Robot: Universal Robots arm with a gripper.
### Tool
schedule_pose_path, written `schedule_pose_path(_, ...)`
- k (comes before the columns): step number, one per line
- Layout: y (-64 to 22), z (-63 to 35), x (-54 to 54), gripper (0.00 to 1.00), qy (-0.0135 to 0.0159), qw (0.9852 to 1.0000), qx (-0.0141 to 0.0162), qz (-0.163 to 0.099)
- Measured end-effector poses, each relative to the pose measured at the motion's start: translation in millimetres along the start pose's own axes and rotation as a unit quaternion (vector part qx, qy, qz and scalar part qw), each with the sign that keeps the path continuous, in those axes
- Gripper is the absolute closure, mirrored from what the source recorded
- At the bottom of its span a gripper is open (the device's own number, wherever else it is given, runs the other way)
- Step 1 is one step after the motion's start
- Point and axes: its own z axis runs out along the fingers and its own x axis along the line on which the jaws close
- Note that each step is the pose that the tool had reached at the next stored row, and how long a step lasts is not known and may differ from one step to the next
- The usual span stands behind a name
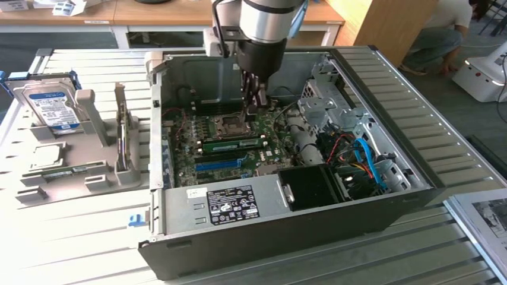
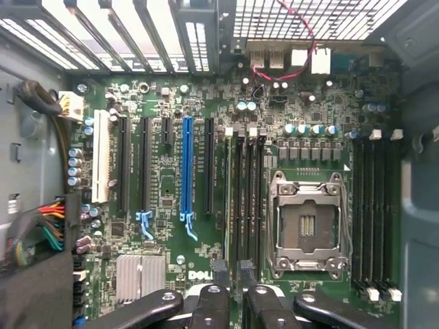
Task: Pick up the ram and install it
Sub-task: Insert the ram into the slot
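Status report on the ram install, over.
Claw low over green motherboard. Long green ram stick with white label along slots beneath it. Nothing between them.

The ram [image 1: 234, 143] is a long, narrow green circuit-board stick with a pale label on its face and dark chips. It stands upright on its long edge in a slot on the motherboard [image 1: 198, 127], inside the open computer case [image 1: 262, 237], near the centre of the exterior view. It runs level from left to right, just below the processor socket [image 1: 231, 123].
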Motion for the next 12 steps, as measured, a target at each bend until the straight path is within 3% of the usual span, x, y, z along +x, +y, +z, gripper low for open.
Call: schedule_pose_path(12,0.7,-23.1,0.1,0.81,0.0000,1.0000,0.0000,0.000)
